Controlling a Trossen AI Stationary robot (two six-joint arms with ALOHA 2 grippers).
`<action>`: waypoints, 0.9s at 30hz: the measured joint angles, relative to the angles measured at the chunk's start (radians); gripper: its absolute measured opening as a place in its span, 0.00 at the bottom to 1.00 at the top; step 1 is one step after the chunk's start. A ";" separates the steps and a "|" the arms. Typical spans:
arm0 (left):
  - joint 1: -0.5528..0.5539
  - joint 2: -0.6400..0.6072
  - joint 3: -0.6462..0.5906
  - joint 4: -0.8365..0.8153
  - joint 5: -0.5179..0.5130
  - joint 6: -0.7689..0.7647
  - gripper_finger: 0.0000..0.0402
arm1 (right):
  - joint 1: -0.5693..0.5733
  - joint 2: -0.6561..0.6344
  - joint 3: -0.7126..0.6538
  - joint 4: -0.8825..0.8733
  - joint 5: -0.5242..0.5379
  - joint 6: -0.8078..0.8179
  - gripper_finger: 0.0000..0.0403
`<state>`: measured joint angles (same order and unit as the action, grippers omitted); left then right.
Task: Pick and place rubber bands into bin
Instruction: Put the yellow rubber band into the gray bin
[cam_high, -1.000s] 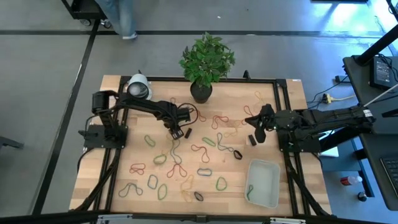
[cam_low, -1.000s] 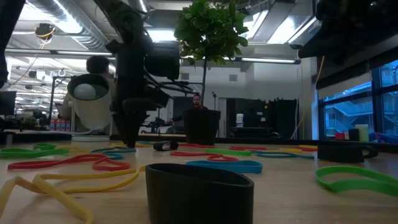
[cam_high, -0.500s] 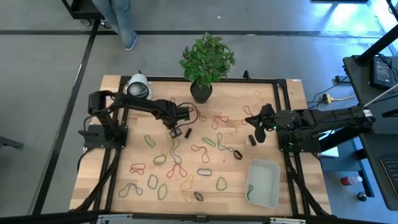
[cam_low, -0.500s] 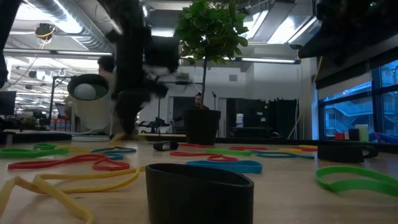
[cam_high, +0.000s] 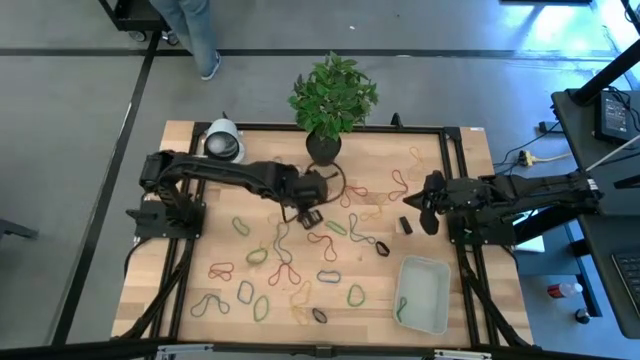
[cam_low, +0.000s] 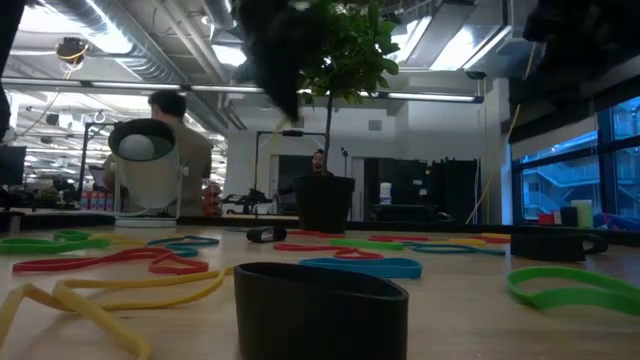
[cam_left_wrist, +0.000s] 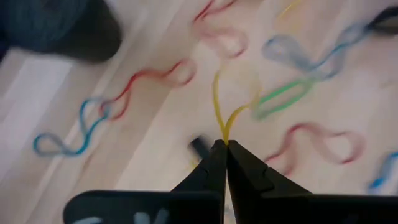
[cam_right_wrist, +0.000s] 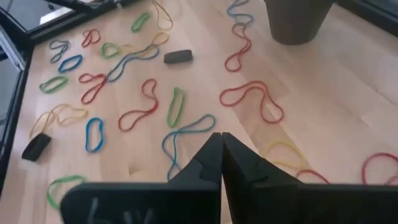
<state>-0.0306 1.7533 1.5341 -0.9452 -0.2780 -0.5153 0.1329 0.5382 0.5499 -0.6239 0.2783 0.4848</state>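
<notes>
Left arm moved right, yellow rubber band (cam_left_wrist: 219, 106) pinched between fingers (cam_left_wrist: 211, 165)

overhead looks straight down; low looks level; wrists well above table (cam_high: 200, 250)

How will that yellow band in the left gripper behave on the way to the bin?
Likely floppy: the yellow band trails loose from the shut left gripper. Probably very light, being so thin. It may swing or snag the bin rim, since only one end is pinched.
</notes>
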 joint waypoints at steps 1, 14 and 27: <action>-0.019 0.022 0.044 -0.004 -0.009 -0.013 0.00 | 0.000 -0.016 0.000 -0.020 0.000 -0.010 0.02; -0.178 0.436 0.709 -0.004 -0.070 0.038 0.00 | 0.000 -0.179 0.000 -0.056 -0.003 -0.101 0.04; -0.164 0.632 0.766 0.599 0.107 0.185 0.00 | 0.000 -0.180 0.000 -0.059 -0.003 -0.101 0.04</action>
<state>-0.1949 2.3850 2.3004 -0.3465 -0.1707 -0.3305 0.1333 0.3582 0.5497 -0.6828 0.2751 0.3843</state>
